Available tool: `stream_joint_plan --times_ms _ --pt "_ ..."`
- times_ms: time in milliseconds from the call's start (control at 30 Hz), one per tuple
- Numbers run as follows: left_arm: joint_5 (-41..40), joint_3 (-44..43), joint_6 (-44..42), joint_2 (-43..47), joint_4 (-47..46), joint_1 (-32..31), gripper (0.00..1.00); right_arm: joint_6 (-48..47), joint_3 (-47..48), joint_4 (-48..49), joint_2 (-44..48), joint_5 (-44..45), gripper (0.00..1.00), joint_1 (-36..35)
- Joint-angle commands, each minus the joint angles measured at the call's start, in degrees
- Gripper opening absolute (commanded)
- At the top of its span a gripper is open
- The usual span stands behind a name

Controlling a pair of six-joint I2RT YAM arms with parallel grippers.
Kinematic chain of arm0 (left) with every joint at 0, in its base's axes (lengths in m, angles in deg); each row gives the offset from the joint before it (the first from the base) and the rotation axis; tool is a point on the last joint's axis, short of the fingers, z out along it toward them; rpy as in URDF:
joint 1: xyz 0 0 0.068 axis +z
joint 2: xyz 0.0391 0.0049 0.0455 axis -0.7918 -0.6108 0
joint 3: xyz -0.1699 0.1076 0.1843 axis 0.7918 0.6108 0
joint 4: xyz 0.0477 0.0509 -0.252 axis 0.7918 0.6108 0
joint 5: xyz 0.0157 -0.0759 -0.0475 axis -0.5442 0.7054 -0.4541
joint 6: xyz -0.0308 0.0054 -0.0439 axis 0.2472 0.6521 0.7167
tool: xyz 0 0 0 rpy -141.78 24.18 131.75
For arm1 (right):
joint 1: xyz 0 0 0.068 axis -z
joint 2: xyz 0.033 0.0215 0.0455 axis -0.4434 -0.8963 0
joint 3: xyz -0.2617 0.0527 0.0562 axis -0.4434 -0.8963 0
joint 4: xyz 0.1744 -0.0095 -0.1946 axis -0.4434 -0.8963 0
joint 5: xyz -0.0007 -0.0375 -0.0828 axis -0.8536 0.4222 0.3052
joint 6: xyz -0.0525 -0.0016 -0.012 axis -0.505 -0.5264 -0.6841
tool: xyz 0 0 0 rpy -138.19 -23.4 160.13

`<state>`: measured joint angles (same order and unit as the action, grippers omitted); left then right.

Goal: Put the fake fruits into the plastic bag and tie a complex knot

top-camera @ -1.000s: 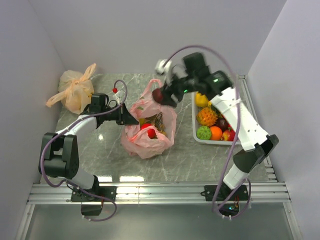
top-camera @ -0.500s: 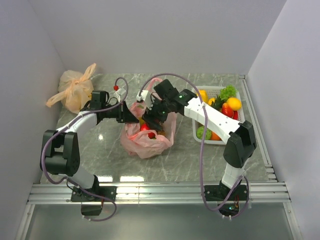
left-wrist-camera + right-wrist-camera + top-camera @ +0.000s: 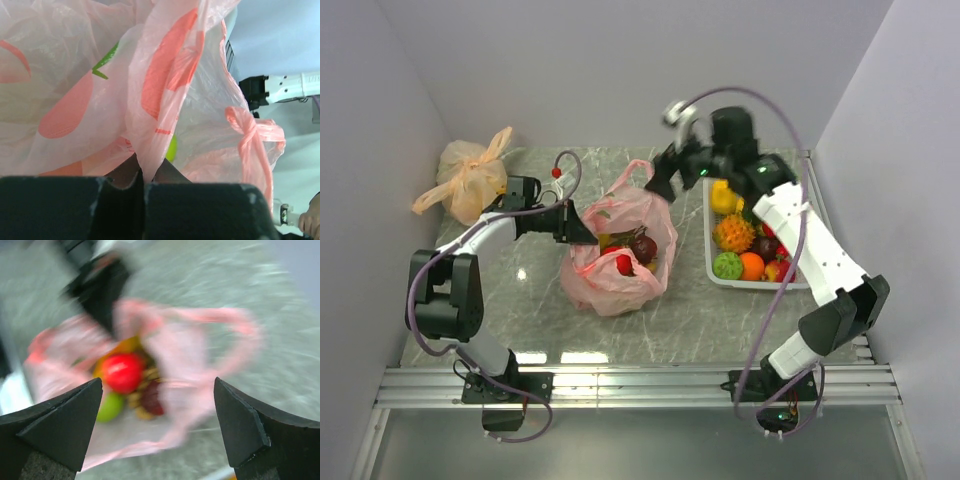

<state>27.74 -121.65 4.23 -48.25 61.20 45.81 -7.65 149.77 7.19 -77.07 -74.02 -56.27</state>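
Above the plastic bag (image 3: 602, 290), right gripper (image 3: 663, 186) spread wide, apparently empty.

Knotted pale orange bag (image 3: 470, 180) at marble table's (image 3: 700, 310) far-left corner, white basket (image 3: 752, 284) right.

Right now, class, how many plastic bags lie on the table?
2. The translucent pink plastic bag sits in the middle; the pale orange knotted plastic bag sits at the far left corner.
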Motion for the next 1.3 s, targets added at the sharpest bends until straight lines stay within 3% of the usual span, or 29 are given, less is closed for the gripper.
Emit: stream_joint_plan --times_ms 0,167,300,400,467,500,567,600,767,900,1000,1067,1133,1200,1267 --pt "2.8 -2.9 -5.1 -0.9 3.0 0.2 0.03 8.5 3.0 6.7 -2.1 -2.0 0.98 6.8" --pt "3.5 -4.8 -8.3 -2.9 6.9 0.1 0.06 9.5 2.7 6.6 -7.3 -7.2 0.99 7.6" --pt "3.5 -8.8 -15.6 -6.0 13.0 0.1 0.07 13.0 1.2 9.0 -10.8 -13.2 1.0 7.3" --pt "3.1 -13.3 -22.0 -9.8 20.1 0.1 0.07 14.0 0.3 10.1 -13.3 -14.3 0.93 7.4" --pt "3.1 -15.8 -25.8 -13.1 23.7 0.1 0.07 15.0 0.3 9.4 -13.8 -15.5 0.69 7.4" --pt "3.2 -18.2 -26.9 -14.2 26.6 0.1 0.07 15.8 -1.2 9.7 -13.3 -16.3 0.48 7.4" --pt "2.9 -20.8 -29.9 -17.2 28.4 0.1 0.06 20.0 -4.6 14.2 -9.2 -19.2 0.26 7.3" --pt "2.4 -23.2 -30.3 -18.1 28.4 0.1 0.06 25.2 -9.6 16.5 -7.2 -20.1 0.0 7.4" --pt "1.6 -34.7 -33.3 -26.4 30.6 0.1 0.13 44.9 -25.5 34.7 5.8 -22.5 0.0 4.2" --pt "3.0 -43.8 -38.1 -28.0 36.7 0.0 0.27 54.0 -29.3 35.4 8.0 -18.2 0.0 1.6" --pt "1.8 -44.6 -38.5 -24.1 37.8 0.2 0.37 54.4 -26.4 31.9 7.1 -15.2 0.0 1.7" --pt "0.9 -43.5 -36.5 -19.4 35.6 0.7 0.51 54.2 -24.7 29.1 6.7 -12.2 0.0 1.7" --pt "-0.4 -40.1 -34.5 -15.9 32.1 1.3 0.53 53.2 -23.4 28.1 6.3 -10.9 0.0 1.6" --pt "-1.5 -35.7 -30.8 -10.7 27.3 1.8 0.75 50.9 -23.3 26.8 6.0 -9.0 0.0 1.2" --pt "-2.2 -33.5 -30.9 -6.5 25.2 1.8 0.81 49.3 -23.8 26.8 6.3 -8.4 0.0 1.1"
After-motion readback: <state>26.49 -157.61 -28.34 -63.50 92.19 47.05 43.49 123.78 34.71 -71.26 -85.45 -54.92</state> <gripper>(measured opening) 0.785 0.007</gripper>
